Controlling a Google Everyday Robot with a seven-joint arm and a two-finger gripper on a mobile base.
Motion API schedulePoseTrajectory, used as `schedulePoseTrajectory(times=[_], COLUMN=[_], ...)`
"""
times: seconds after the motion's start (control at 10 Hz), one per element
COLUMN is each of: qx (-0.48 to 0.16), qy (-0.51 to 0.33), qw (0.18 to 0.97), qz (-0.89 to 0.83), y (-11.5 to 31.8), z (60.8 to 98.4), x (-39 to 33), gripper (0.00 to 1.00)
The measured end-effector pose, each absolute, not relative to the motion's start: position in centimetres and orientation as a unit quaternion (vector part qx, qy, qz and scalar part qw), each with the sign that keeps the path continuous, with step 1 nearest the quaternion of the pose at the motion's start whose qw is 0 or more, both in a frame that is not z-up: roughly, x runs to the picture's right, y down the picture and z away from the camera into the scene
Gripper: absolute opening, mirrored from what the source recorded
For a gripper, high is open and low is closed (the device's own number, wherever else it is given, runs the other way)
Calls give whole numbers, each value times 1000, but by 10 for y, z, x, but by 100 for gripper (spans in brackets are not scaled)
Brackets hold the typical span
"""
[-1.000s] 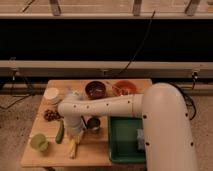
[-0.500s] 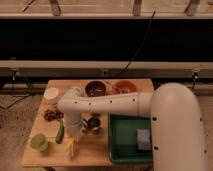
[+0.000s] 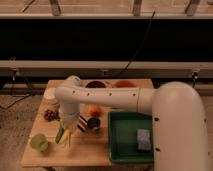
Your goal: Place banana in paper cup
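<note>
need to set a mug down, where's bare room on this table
Bare wood: the front strip of the table, between the light green cup and the green tray. The tray floor around the sponge is free too. Crowded: the back by the dark bowl, and the middle, where the hand sits at the banana beside the metal cup.

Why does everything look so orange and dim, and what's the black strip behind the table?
Camera view: low, warm light tints the white arm and the wooden table orange. The black strip is an unlit area with nothing readable in it. The arm shadows the tabletop beneath it, where the claw sits at the banana, near the table's left front.
</note>
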State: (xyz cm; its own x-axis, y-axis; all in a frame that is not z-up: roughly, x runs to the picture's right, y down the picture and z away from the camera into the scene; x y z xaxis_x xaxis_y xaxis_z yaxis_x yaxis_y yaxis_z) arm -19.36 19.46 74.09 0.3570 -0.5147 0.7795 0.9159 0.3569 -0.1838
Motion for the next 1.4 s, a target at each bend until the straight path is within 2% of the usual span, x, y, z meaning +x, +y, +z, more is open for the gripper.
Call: schedulePoseTrajectory(times=[0.6,1.4], qx=[-287,-277], qy=[-315,-309], qw=[774,790], qz=[-468,-452], y=[120,109], z=[774,775], x=[-214,-203], gripper=[0,0])
